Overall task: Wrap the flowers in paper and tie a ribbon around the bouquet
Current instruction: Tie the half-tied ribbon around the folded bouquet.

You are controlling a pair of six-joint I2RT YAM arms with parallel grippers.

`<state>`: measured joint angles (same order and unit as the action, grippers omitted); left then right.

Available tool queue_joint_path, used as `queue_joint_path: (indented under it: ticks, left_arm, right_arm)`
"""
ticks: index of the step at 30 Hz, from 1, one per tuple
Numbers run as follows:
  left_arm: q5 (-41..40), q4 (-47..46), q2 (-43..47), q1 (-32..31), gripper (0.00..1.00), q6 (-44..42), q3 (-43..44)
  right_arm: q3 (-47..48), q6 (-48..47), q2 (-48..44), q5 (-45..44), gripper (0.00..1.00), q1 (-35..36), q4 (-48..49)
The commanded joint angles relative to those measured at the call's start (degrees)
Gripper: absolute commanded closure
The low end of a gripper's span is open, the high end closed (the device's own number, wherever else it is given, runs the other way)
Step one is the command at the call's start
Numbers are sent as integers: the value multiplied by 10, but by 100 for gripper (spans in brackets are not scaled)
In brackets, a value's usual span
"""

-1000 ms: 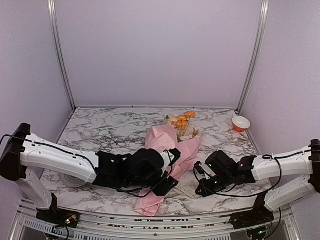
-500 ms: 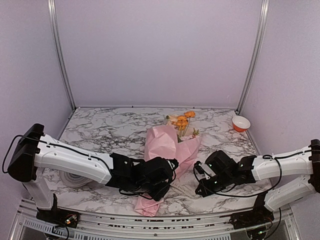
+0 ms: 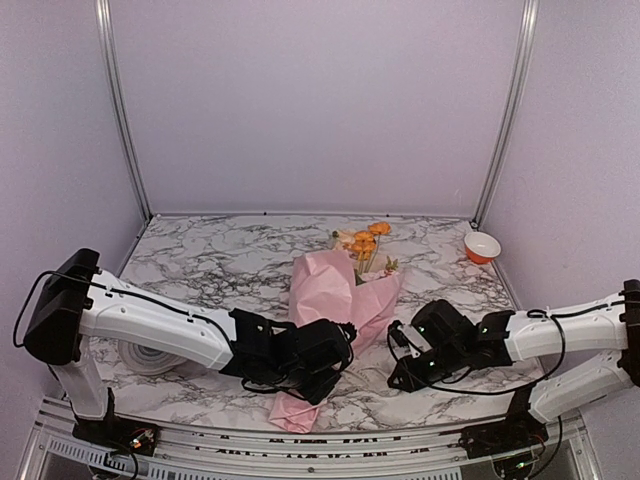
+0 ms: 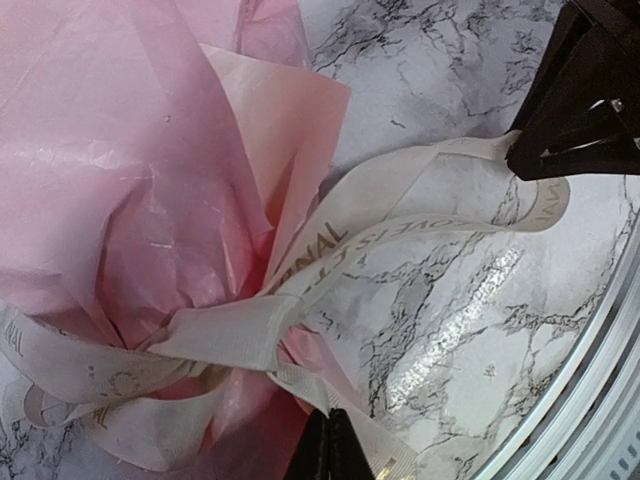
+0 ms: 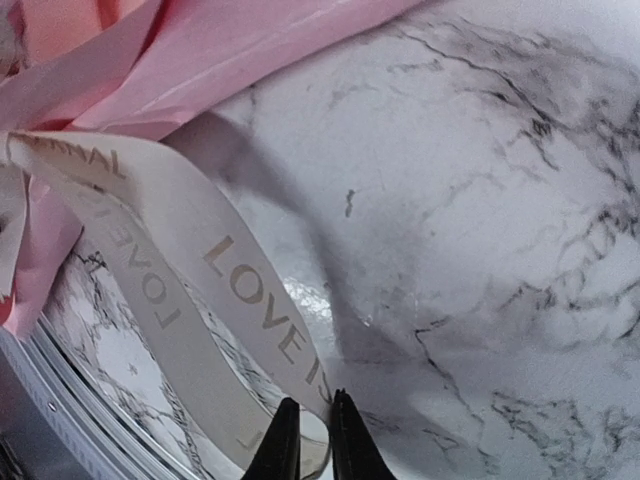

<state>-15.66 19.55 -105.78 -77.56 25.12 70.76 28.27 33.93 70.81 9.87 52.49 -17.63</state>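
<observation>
Closing in over the last second, the left gripper (image 4: 325,440) now clamps the ribbon (image 4: 400,190) just beside its knot on the bouquet (image 3: 335,285), near the front edge of the counter (image 3: 220,260); further right, the right gripper (image 5: 314,425) pinches the ribbon's looped end, jaws barely parted.

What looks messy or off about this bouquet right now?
The ribbon sits in a loose, lopsided tangle round the narrow end of the bouquet, one long loop trailing across the marble table. The paper there is crumpled. Nothing looks spilled.
</observation>
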Motion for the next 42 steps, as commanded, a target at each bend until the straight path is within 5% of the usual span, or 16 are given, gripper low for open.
queue_joint_path:
  ticks: [1, 10, 23, 29, 37, 42]
  left_arm:
    - [-11, 7, 20, 3, 100, -2, 3]
    - [-2, 4, 110, 19, 100, 10, -65]
    - [21, 43, 249, 62, 100, 107, -222]
    - [28, 32, 271, 72, 100, 134, -272]
    - [36, 15, 261, 83, 100, 143, -313]
    - [21, -9, 301, 85, 60, 94, -315]
  right_arm:
    - [33, -20, -26, -6, 75, -6, -8]
    - [74, -94, -63, 40, 52, -12, 14]
    - [170, -134, 44, 81, 55, -10, 102]
    - [124, -139, -11, 36, 48, -3, 89]
    - [4, -84, -41, -52, 19, 84, 137]
    - [-10, -105, -13, -109, 17, 139, 178]
